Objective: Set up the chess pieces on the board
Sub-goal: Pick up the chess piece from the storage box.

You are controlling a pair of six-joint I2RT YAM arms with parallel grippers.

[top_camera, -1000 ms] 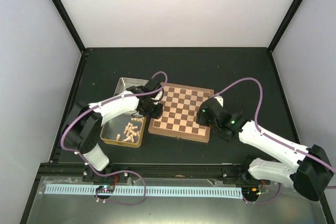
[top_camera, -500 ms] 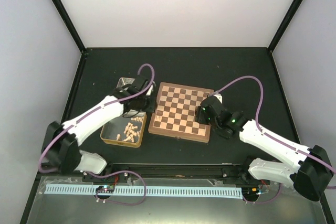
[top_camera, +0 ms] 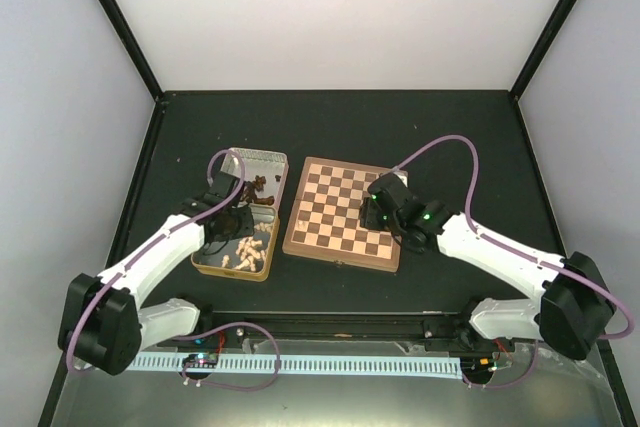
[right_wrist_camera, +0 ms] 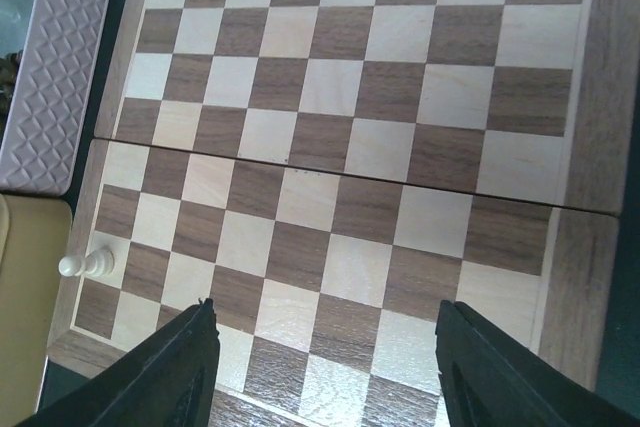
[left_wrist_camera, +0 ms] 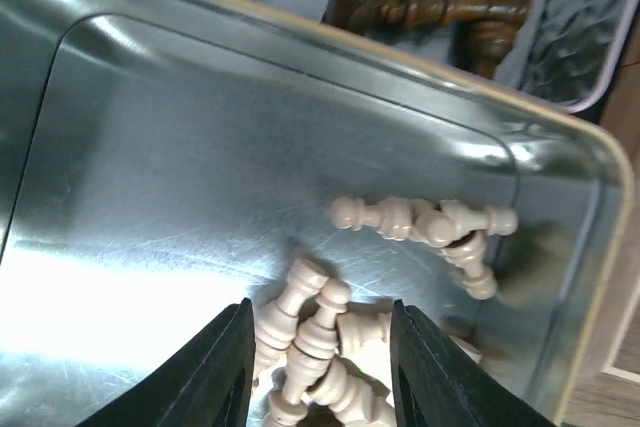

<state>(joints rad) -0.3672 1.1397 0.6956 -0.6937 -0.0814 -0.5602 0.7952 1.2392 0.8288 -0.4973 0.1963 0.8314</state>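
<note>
One board (top_camera: 345, 215) has one cream pawn (right_wrist_camera: 85, 265) on an edge square, right gripper (right_wrist_camera: 325, 312) wide and empty above it, left gripper (left_wrist_camera: 318, 322) part-spread, gripping nothing, over an uncountable cream heap (left_wrist_camera: 385, 215) in the near tin (left_wrist_camera: 200, 147), dark pieces (left_wrist_camera: 430, 7) in the far tin (left_wrist_camera: 570, 37).

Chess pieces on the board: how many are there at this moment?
1. A cream pawn sits in the left edge column of the board, toward the near corner. The right gripper covers parts of the nearest row, so another could be hidden.
</note>
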